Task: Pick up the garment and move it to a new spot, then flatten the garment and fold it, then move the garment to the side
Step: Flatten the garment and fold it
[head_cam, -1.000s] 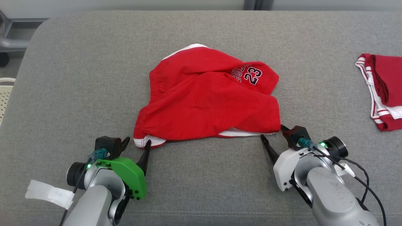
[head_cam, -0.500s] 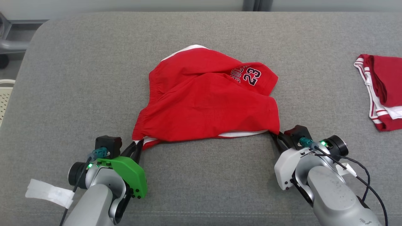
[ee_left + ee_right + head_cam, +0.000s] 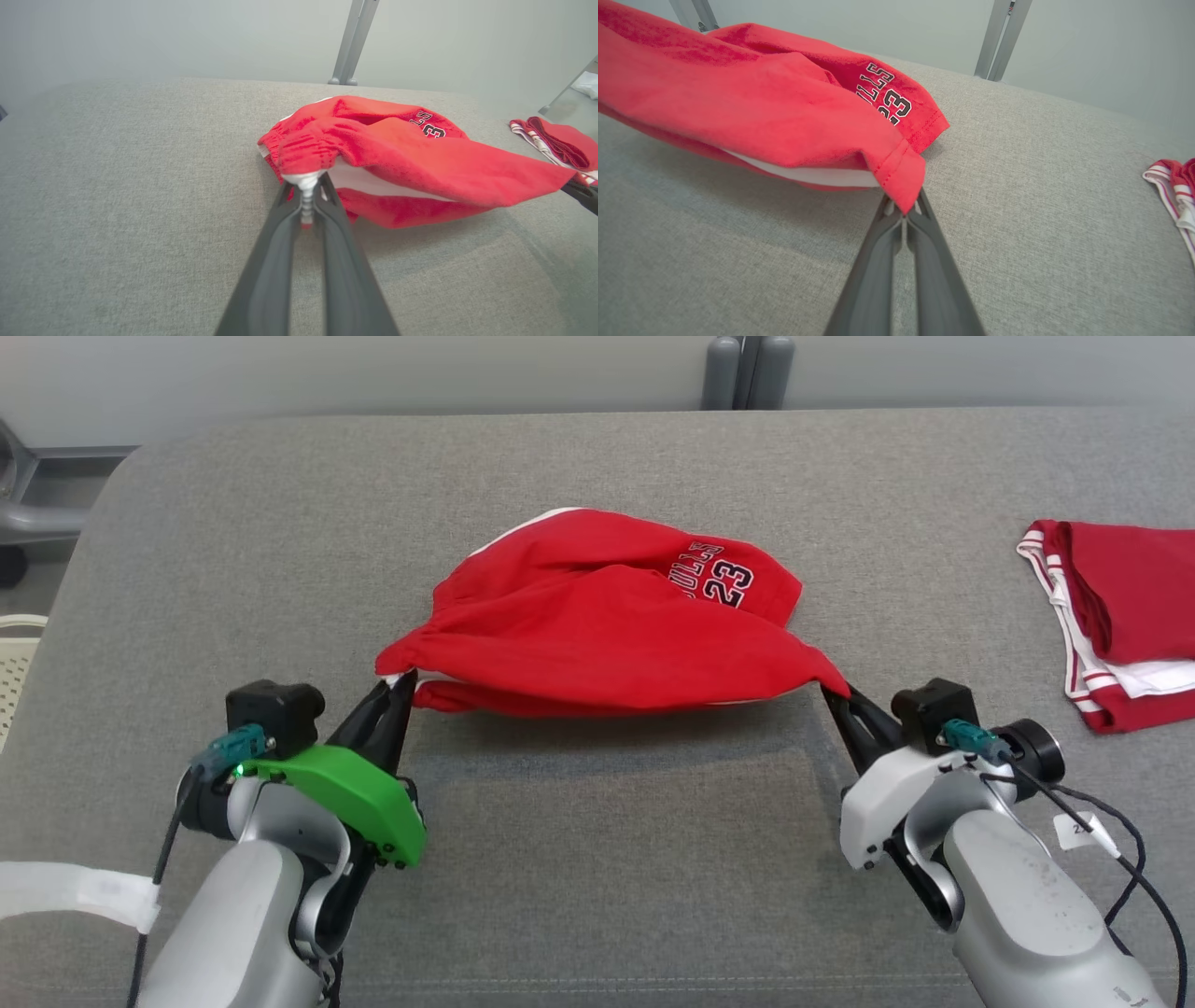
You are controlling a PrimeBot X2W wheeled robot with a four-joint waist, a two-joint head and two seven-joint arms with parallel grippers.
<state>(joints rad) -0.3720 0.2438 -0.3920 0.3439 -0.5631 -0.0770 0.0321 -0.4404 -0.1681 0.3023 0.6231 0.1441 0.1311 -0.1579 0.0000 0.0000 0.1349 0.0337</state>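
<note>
The garment (image 3: 597, 625) is a pair of red shorts with white trim and a "23" print, at the middle of the grey cushioned surface (image 3: 597, 859). My left gripper (image 3: 400, 686) is shut on its near-left waistband corner (image 3: 306, 184). At the near-right corner (image 3: 903, 193), my right gripper (image 3: 834, 695) is shut on the hem. The near edge hangs lifted between the two grippers, with a shadow under it, while the far part rests on the surface.
A second red and white garment (image 3: 1116, 625) lies folded at the right edge of the surface. A grey post (image 3: 742, 371) stands behind the far edge. A pale perforated bin (image 3: 14, 658) sits off the left side.
Both grippers went from open beside the shorts' near corners to shut on them, then raised the near edge off the surface. The head camera has tilted, shifting the whole picture down.
</note>
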